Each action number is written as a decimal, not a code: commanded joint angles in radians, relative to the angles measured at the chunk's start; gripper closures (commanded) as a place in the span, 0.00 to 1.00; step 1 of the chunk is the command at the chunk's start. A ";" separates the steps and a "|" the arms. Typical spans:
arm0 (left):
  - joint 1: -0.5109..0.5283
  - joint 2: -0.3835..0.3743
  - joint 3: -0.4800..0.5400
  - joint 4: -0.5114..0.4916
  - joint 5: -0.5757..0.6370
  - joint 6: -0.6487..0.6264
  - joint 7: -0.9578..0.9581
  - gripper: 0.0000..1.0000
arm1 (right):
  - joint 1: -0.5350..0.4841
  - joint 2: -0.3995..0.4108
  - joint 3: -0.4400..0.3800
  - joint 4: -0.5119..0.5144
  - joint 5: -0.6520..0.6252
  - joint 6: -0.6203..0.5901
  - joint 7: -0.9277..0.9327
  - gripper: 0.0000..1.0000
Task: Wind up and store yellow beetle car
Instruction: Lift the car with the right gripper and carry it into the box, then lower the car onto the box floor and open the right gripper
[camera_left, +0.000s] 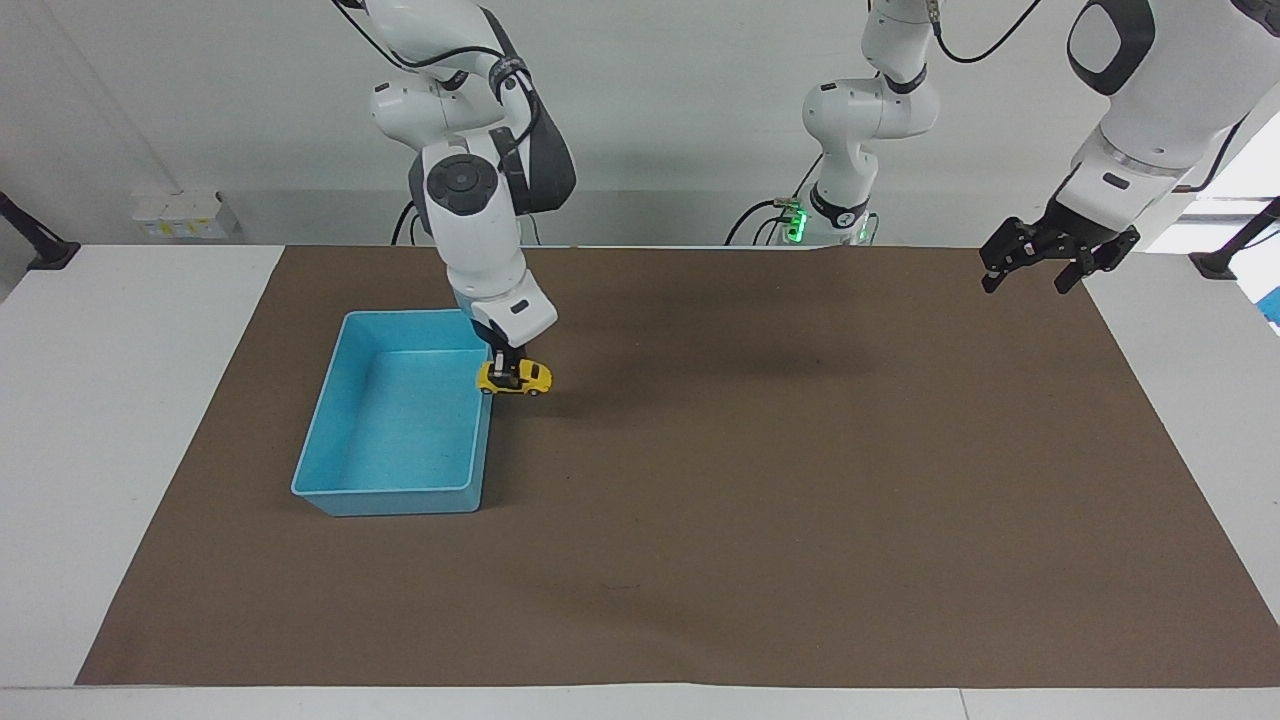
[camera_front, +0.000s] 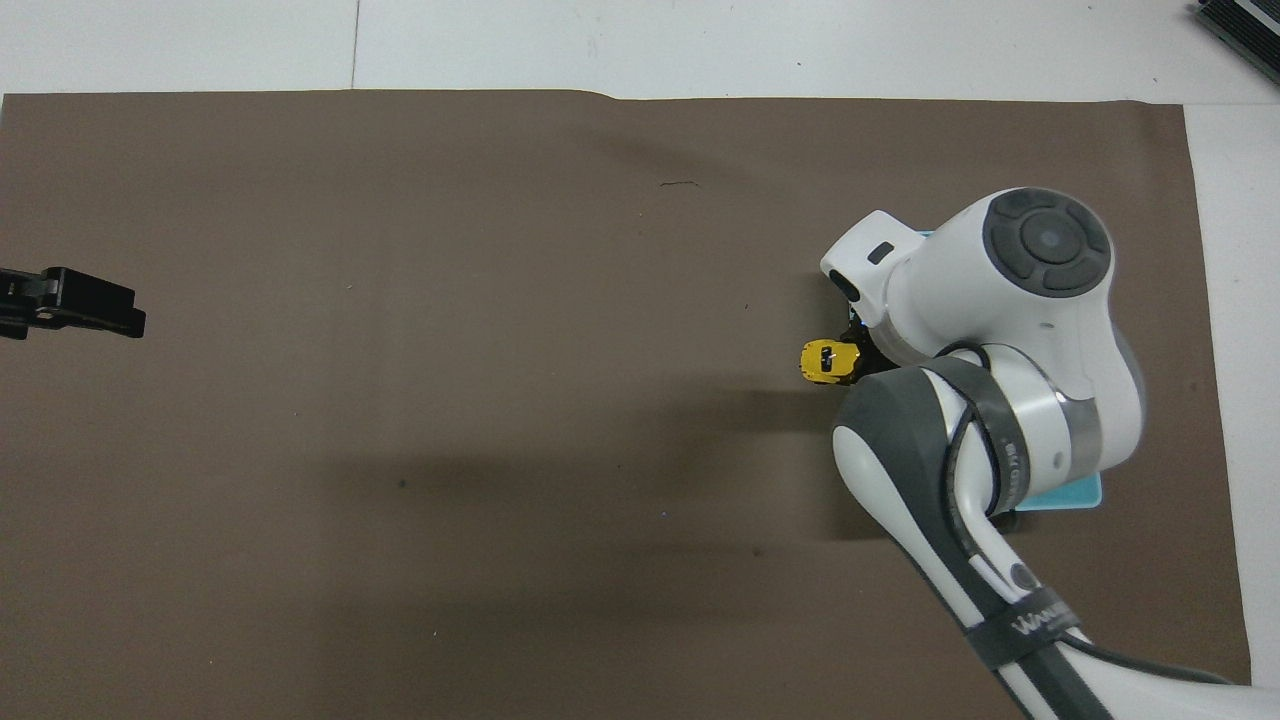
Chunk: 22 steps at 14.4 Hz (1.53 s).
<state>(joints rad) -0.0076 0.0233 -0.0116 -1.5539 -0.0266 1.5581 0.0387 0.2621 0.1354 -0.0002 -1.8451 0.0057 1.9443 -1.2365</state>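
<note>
The yellow beetle car (camera_left: 514, 378) (camera_front: 831, 361) hangs in the air, level, over the side wall of the light blue bin (camera_left: 345, 400) that faces the table's middle. My right gripper (camera_left: 503, 371) comes down on it from above and is shut on its roof. In the overhead view the right arm covers most of the bin (camera_front: 1060, 497) and the car pokes out beside the wrist. My left gripper (camera_left: 1035, 262) (camera_front: 120, 322) waits open, raised over the mat's edge at the left arm's end of the table.
A brown mat (camera_left: 760, 480) covers most of the white table (camera_left: 110, 400). The bin is empty inside and sits toward the right arm's end. A small white box (camera_left: 185, 215) stands by the wall there.
</note>
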 joint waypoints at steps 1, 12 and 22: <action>0.008 -0.017 -0.005 -0.012 0.013 -0.009 -0.010 0.00 | -0.070 -0.013 0.008 0.001 0.011 -0.042 -0.098 1.00; 0.008 -0.017 -0.005 -0.012 0.013 -0.010 -0.010 0.00 | -0.248 -0.079 0.006 -0.204 -0.006 0.085 -0.284 1.00; 0.008 -0.017 -0.007 -0.012 0.013 -0.009 -0.010 0.00 | -0.245 -0.017 0.006 -0.296 -0.006 0.277 -0.284 1.00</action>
<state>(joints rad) -0.0076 0.0233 -0.0116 -1.5539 -0.0266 1.5580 0.0386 0.0324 0.1135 -0.0052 -2.1263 0.0043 2.1932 -1.5018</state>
